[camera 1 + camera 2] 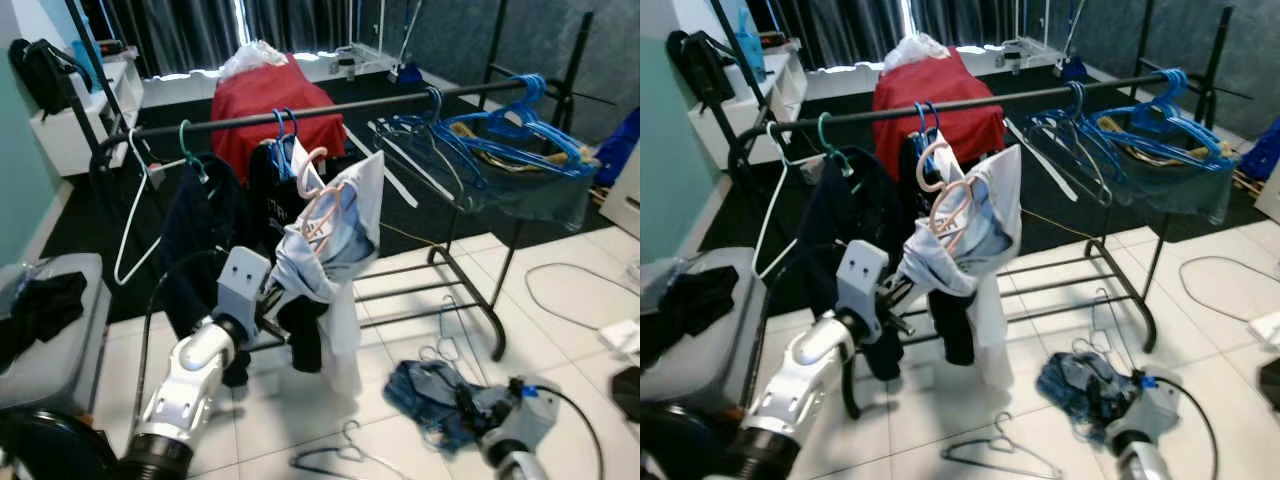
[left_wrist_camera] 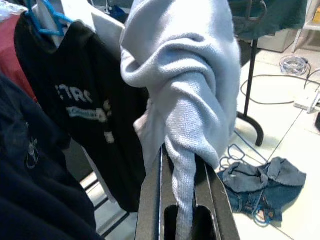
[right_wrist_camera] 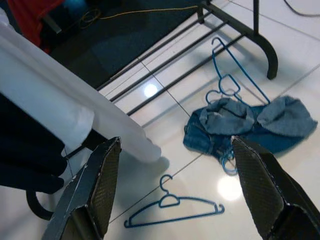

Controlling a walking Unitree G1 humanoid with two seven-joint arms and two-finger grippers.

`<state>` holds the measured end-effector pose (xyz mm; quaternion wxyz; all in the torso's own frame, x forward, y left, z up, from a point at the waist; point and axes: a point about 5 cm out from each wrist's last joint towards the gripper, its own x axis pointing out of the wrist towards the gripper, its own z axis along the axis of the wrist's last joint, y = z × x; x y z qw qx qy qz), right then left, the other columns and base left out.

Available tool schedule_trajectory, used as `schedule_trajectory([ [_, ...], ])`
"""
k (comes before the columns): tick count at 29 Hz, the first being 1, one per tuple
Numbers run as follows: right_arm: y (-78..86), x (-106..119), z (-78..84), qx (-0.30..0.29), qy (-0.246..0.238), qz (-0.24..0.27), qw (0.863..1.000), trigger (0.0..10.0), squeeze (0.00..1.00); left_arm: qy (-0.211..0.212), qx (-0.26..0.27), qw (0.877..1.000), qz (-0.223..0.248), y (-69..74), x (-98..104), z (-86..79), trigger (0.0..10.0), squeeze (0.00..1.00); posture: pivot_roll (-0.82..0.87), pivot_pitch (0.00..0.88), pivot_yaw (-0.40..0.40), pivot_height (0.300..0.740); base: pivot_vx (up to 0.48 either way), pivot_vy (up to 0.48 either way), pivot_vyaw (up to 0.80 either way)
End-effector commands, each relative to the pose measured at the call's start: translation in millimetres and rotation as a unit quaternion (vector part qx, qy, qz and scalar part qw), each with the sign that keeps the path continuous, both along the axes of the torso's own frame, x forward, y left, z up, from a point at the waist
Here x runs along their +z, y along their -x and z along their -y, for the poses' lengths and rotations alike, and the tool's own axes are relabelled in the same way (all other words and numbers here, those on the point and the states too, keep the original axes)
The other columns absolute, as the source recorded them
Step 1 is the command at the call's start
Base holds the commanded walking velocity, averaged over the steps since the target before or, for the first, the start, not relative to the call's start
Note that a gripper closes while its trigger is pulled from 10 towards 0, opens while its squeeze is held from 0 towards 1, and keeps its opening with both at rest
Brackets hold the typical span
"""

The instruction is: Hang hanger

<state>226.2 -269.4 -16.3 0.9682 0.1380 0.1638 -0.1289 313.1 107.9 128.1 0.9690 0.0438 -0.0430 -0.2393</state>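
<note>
A pale blue garment [image 1: 335, 235] is draped on a pink hanger [image 1: 318, 205]. The hanger's hook is below the black rail [image 1: 340, 106] of the clothes rack, and does not touch it. My left gripper [image 2: 182, 200] is shut on a bunched fold of this garment, low on its left side next to the dark shirts [image 1: 205, 220]. My right gripper [image 3: 177, 185] is open and well above the floor, with a blue hanger [image 3: 175, 207] and a heap of jeans [image 3: 250, 125] under it.
Several blue hangers [image 1: 500, 130] crowd the rail's right end, and a white hanger [image 1: 135, 215] hangs at its left. A grey bin [image 1: 85, 340] stands at my left. Another hanger [image 1: 345, 455] lies on the tiles. Cables [image 1: 560, 290] trail at the right.
</note>
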Motion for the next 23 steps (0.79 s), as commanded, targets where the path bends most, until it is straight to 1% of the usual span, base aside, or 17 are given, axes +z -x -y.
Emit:
schedule_trajectory([
  [1, 0.3, -3, -3.6, 0.002, -0.011, -0.005, 1.000, 10.0, 0.00, 0.000, 0.013, 1.000, 0.000, -0.1, 1, -5.8, 10.0, 0.00, -0.11, 0.000, 0.056, 0.710, 0.296, 0.000, 0.00],
  [2, 0.9, -3, -2.1, 0.000, -0.010, -0.006, 1.000, 10.0, 0.00, 0.010, 0.023, 1.000, -0.003, -1.8, 2, -6.5, 10.0, 0.00, -0.12, 0.000, 0.055, 0.710, 0.000, 0.000, 0.00],
  [3, 0.9, -3, -2.1, 0.000, -0.010, -0.006, 1.000, 10.0, 0.00, 0.010, 0.023, 1.000, -0.003, -1.8, 2, -6.5, 10.0, 0.00, -0.12, 0.000, 0.055, 0.710, 0.000, 0.000, 0.00],
  [5, 1.8, -3, -0.3, -0.003, -0.010, -0.007, 1.000, 10.0, 0.00, 0.024, 0.039, 0.999, -0.012, -5.1, 3, -8.3, 10.0, 0.00, -0.12, 0.000, 0.055, 0.710, 0.000, 0.000, 0.00],
  [6, 2.2, -3, 0.4, -0.003, -0.010, -0.007, 1.000, 10.0, 0.00, 0.036, 0.041, 0.998, -0.005, -5.9, 7, -8.4, 10.0, 0.00, -0.13, 0.000, 0.055, 0.710, 0.000, 0.000, 0.00],
  [7, 2.4, -4, 0.9, -0.004, -0.010, -0.007, 1.000, 10.0, 0.00, 0.043, 0.040, 0.998, 0.000, -6.0, 10, -8.1, 10.0, 0.00, -0.13, 0.000, 0.055, 0.710, 0.000, 0.000, 0.00],
  [11, 2.8, -4, 1.9, -0.004, -0.009, -0.007, 1.000, 10.0, 0.00, 0.046, 0.028, 0.999, 0.003, -5.4, 15, -5.1, 10.0, 0.00, -0.12, 0.000, 0.050, 0.710, 0.000, 0.000, 0.00],
  [23, 2.1, -3, 1.6, 0.001, -0.006, -0.005, 1.000, 10.0, 0.00, 0.048, 0.028, 0.998, -0.007, -2.9, 16, -2.0, 10.0, 0.00, -0.12, 0.000, 0.046, 0.710, 0.000, -0.469, 0.00],
])
